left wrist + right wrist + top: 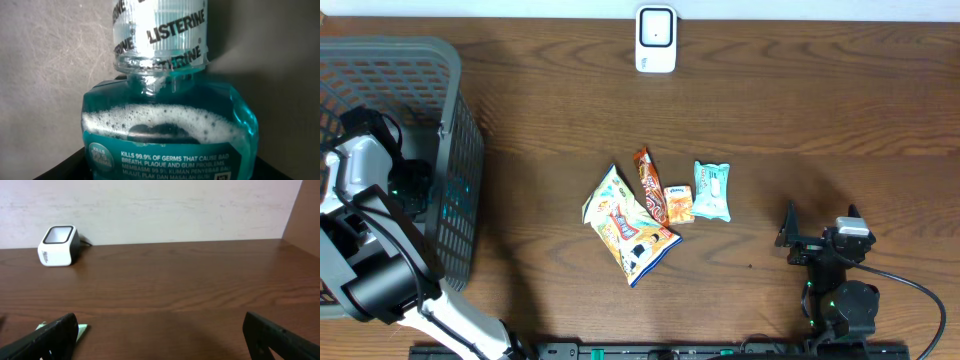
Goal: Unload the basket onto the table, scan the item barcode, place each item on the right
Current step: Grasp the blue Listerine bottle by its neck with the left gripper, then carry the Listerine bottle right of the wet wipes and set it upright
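A teal mouthwash bottle (167, 132) fills the frame, seen close up and lying on its back. Its ribbed cap (160, 30) is wrapped in a clear seal printed with LISTERINE several times. Inside, a band of white foam (150, 119) rides on the blue-green liquid just below the shoulder. The label (175, 162) at the bottom edge reads "KILLS 99.9% OF GERMS THAT CAUSE BAD BREATH". A dark shape (56, 168) crosses the lower left corner; behind is a plain grey backdrop (45, 55)

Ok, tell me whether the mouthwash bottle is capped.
Capped: the mouthwash bottle wears its cap under a printed seal band.
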Controlling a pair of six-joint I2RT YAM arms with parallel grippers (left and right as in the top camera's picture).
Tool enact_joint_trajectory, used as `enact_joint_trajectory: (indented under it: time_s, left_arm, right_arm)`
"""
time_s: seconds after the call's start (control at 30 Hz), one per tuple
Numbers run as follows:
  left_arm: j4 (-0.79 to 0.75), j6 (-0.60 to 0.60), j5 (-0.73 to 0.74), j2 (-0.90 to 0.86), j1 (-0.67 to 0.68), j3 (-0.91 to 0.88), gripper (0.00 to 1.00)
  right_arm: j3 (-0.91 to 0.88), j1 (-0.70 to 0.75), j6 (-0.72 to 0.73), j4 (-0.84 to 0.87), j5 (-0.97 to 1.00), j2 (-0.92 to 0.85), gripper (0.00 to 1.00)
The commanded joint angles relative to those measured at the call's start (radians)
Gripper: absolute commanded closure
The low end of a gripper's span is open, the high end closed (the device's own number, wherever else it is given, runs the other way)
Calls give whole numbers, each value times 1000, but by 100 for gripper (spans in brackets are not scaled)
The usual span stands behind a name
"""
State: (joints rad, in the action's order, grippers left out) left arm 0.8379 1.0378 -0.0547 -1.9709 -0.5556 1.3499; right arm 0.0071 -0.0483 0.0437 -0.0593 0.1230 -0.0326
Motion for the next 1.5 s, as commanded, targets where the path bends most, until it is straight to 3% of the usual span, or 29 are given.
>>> enact_joint_trajectory:
  time_s: [0.0, 0.3, 0.57, 1.07, 1.17, 1.3, 1.47]
  left_arm:
    - [72, -84, 11, -113, -18, -69, 44]
    - [171, -139, 19, 29, -91, 45, 50]
    - [185, -147, 58, 304, -110, 64, 50]
    - [-7, -116, 325, 924, -101, 64, 50]
    - [-39, -101, 428, 993, -61, 64, 50]
    - [-37, -94, 452, 1025, 55, 64, 50]
    - [-43, -94, 451, 988, 296, 64, 50]
  right_arm:
    - [-2, -4, -8, -4, -2, 0, 1]
    - [-2, -4, -8, -4, -2, 0, 1]
    - [-2, -4, -8, -4, -2, 0, 1]
    - [-2, -4, -8, -4, -2, 0, 1]
    - [-2, -4, -8, -4, -2, 0, 1]
    - [-2, -4, -8, -4, -2, 0, 1]
    - [-2, -4, -8, -4, -2, 0, 1]
